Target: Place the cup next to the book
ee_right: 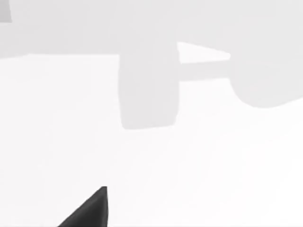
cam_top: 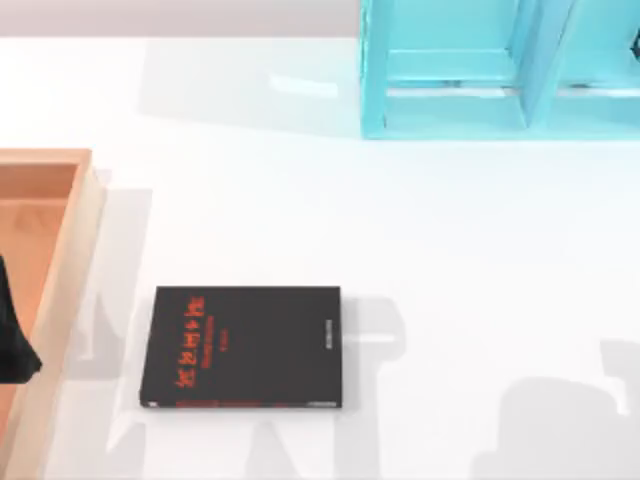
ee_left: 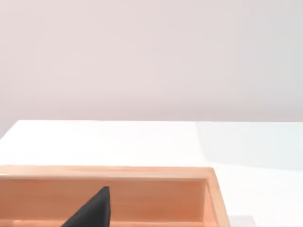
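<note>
The left gripper (cam_top: 12, 345) hangs over the wooden tray (cam_top: 70, 250) at the left edge of the table, a dark shape against the tray's inner floor. Whether its fingers are spread or closed cannot be told. In the left wrist view a single dark fingertip (ee_left: 92, 208) points down into the tray in front of its far wall (ee_left: 109, 172), so my guess is that this arm is reaching there for something.

The book (cam_top: 245, 347) lies flat near the front edge of the table, left of centre, cover up with its red characters readable and its spine toward the table's front. It is just beside the tray but not touching it. The bare table surface (cam_top: 450, 300) on the book's right and behind it leaves plenty of room for setting something down next to it.

I cannot find the cup; it may be inside the tray beneath the gripper, but that is a guess.

The right gripper, by its wrist view, is over plain white table, with one dark fingertip (ee_right: 90, 208) and grey arm shadows (ee_right: 149, 90) on the surface; its state cannot be told either.

Count: one book, one wooden tray, one turquoise shelf unit (cam_top: 500, 70) at the table's back right corner.
</note>
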